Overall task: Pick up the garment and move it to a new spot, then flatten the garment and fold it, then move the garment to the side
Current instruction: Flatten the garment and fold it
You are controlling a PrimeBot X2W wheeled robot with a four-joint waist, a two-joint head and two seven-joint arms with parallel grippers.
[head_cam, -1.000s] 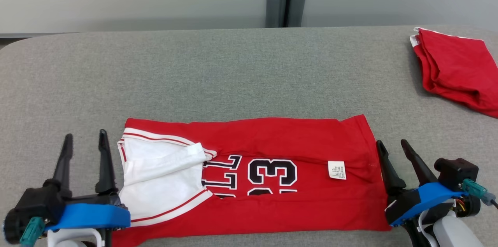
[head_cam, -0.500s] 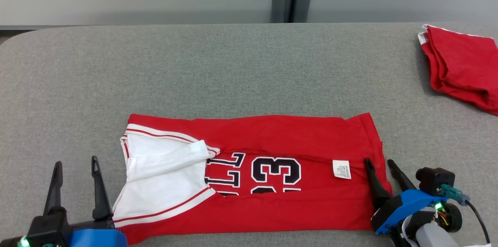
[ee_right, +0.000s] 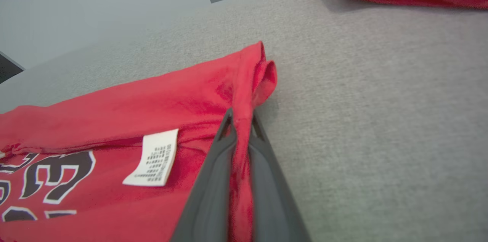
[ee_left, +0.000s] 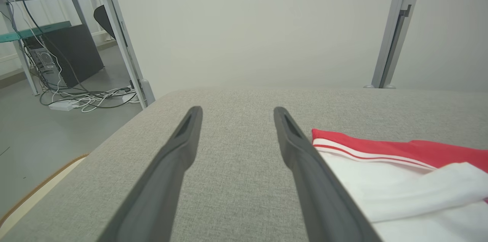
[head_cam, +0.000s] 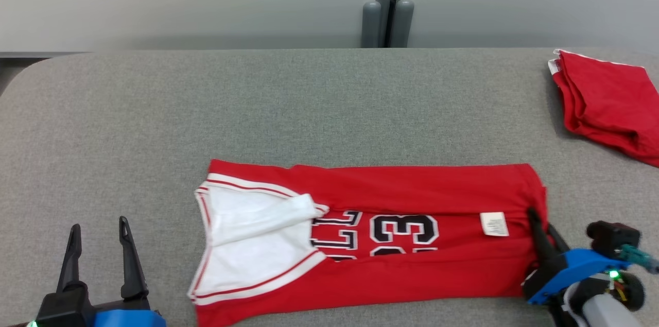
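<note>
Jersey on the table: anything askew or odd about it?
Yes. On the jersey, the right hem is pinched into a ridge by the shut right claw, and a white fold lies rumpled across the left end.

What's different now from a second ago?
The right gripper slid in from beside the red jersey and pinched shut on its hem; the jersey seems tugged slightly rightward. The left gripper stayed open by the collar end, and the folded red garment stayed at the far right.
</note>
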